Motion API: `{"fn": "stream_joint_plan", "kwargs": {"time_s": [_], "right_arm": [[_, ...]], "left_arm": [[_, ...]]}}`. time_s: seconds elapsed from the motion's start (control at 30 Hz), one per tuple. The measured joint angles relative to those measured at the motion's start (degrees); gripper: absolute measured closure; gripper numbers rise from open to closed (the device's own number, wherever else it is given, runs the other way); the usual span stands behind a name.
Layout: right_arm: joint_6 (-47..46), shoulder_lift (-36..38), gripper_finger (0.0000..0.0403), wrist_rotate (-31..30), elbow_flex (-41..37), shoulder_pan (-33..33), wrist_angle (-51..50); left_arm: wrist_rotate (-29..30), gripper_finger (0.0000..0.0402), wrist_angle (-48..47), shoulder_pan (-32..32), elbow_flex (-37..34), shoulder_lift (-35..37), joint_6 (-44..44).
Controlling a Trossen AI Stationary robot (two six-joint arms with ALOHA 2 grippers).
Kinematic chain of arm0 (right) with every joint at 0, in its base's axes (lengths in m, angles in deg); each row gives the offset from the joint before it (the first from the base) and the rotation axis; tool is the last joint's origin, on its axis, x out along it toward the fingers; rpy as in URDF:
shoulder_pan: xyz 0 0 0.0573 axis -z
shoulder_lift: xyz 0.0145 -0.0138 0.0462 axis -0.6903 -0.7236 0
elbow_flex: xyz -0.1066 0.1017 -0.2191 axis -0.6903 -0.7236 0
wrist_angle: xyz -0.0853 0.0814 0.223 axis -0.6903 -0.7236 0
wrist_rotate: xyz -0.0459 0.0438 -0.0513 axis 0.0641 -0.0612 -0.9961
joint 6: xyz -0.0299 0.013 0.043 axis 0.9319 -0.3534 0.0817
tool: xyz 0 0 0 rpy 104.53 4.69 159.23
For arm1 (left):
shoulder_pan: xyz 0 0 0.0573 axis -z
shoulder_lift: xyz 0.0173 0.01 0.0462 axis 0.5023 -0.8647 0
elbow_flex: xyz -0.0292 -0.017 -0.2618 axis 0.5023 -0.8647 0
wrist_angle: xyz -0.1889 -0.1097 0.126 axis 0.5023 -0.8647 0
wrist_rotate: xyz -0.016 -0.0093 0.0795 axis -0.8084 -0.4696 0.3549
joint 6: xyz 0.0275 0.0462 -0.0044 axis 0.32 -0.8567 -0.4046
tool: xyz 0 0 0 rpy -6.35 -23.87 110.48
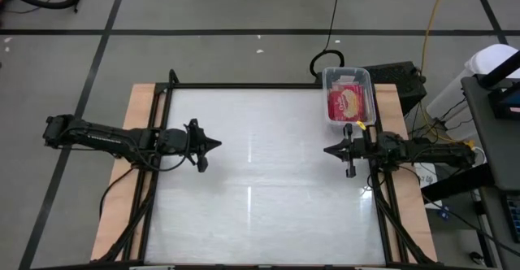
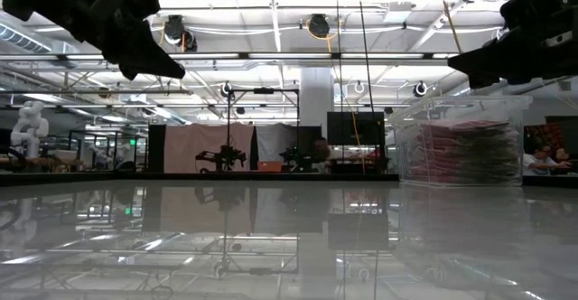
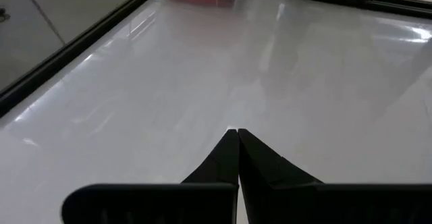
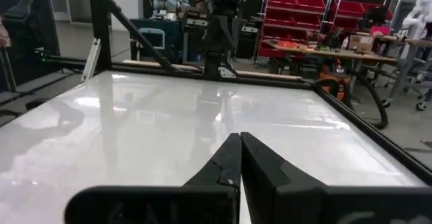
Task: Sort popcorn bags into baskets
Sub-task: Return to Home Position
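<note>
High view: the left gripper (image 1: 216,145) hung over the left-centre of the surface (image 1: 260,205), jaws clenched and holding nothing. The right gripper (image 1: 328,150) sat right of centre, its jaws clenched too, nothing in them. The basket (image 1: 347,70) stood at the surface's upper right corner, red popcorn bags (image 1: 349,103) lying inside it.

Low view: the grippers rode high in the two upper corners, and the basket showed at right with the bags piled in it.

Left wrist view: jaws pressed together over the surface, basket at the top edge.

Right wrist view: jaws tight together, the left arm (image 4: 219,28) far across the surface, top centre.
</note>
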Motion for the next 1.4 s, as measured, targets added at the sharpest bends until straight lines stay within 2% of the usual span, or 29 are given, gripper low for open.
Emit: {"fn": "stream_joint_plan", "kwargs": {"time_s": [0.2,0.37,0.57,0.77,1.0,1.27,1.4], "right_arm": [[-0.11,0.0,0.0403,-0.11,0.0,0.02,0.96],[-0.15,0.0,0.0403,-0.11,0.0,0.02,1.14],[-0.15,0.0,0.0403,-0.09,0.0,0.02,1.36],[-0.15,0.0,0.0403,-0.09,0.0,0.02,1.49],[-0.15,0.0,0.0403,-0.08,0.0,0.02,1.51],[-0.15,0.0,0.0403,-0.07,0.0,0.04,1.52],[-0.15,0.02,0.0403,-0.07,0.0,0.04,1.53]], "left_arm": [[-2.46,0.04,3.32,0.02,-5.89,6.24,-1.15],[-2.46,0.04,13.28,0.01,-14.06,14.73,-1.71],[-2.43,0.04,14.04,-0.04,-19.04,23.76,-1.67],[-2.47,0.0401,13.89,-0.04,-21.85,31.14,-6.21],[-6.91,0.0401,13.14,-0.04,-25.43,39.01,-7.38],[-8.19,0.0401,8.49,-0.04,-25.34,45.7,-11.31],[-9.19,0.0401,8.05,-0.19,-25.25,46.34,-13.05]]}}
